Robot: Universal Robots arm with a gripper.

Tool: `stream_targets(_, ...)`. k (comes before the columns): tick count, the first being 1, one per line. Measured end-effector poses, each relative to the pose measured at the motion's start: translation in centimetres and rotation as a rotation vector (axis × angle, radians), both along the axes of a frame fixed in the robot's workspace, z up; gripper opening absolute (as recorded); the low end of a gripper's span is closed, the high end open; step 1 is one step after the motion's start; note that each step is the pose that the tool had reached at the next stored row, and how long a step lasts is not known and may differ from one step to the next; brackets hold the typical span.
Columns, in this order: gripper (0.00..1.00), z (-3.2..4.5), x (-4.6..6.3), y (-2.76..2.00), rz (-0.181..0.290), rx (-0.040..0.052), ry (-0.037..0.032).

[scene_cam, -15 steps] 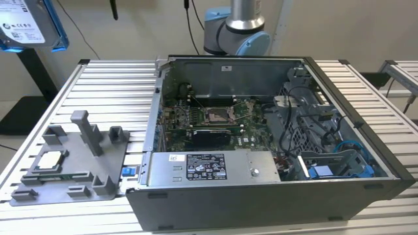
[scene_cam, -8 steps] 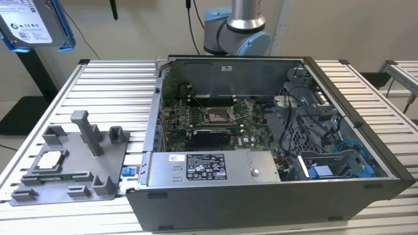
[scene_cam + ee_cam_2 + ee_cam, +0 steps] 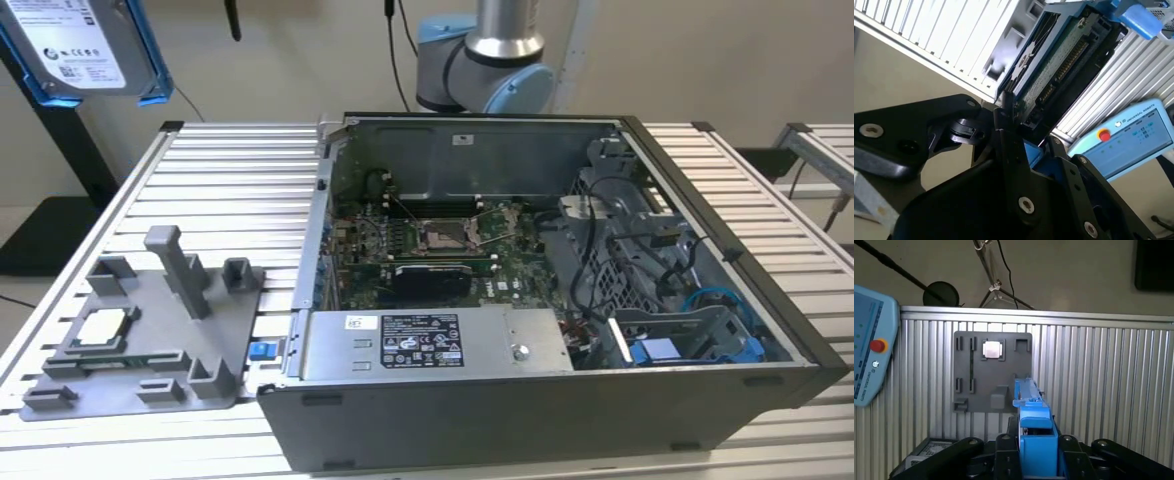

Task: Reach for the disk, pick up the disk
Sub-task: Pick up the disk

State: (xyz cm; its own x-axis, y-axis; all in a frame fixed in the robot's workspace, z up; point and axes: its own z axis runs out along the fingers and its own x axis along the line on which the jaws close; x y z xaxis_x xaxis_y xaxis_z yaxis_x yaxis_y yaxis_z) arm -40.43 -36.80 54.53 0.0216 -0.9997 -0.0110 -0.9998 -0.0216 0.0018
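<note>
Grasp seen made: hand (image 3: 1035,452) clamped on disk (image 3: 87,45) by blue frame. Long axis of disk laid straight out from hand. Disk held high beyond far-left corner of worktop (image 3: 227,180), well apart from computer case (image 3: 534,420).

Tool (image 3: 1037,452) grips disk (image 3: 1033,415) (blue frame, edge-on); grey fixture (image 3: 969,390) w/ chip (image 3: 993,349) beyond, on table (image 3: 1104,365).

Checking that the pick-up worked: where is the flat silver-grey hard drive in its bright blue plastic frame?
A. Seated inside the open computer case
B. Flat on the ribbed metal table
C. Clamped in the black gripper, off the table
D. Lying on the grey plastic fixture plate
C: in the first wrist view the blue-framed hard drive sits clamped in the black gripper, and the exterior view shows it up in the air, off the ribbed table.
</note>
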Motion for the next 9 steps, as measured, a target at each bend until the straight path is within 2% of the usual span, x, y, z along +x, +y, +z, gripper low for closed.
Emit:
stream_targets(1, 0.0, 0.0, 0.8, 0.0, 0.0, -0.0001, 0.0)
stream_targets(2, 0.0, 0.0, 1.1, 0.0, 0.0, 0.0, 0.0)
stream_targets(9, 0.0, 0.0, 2.4, 0.0, 0.0, 0.0, 0.0)
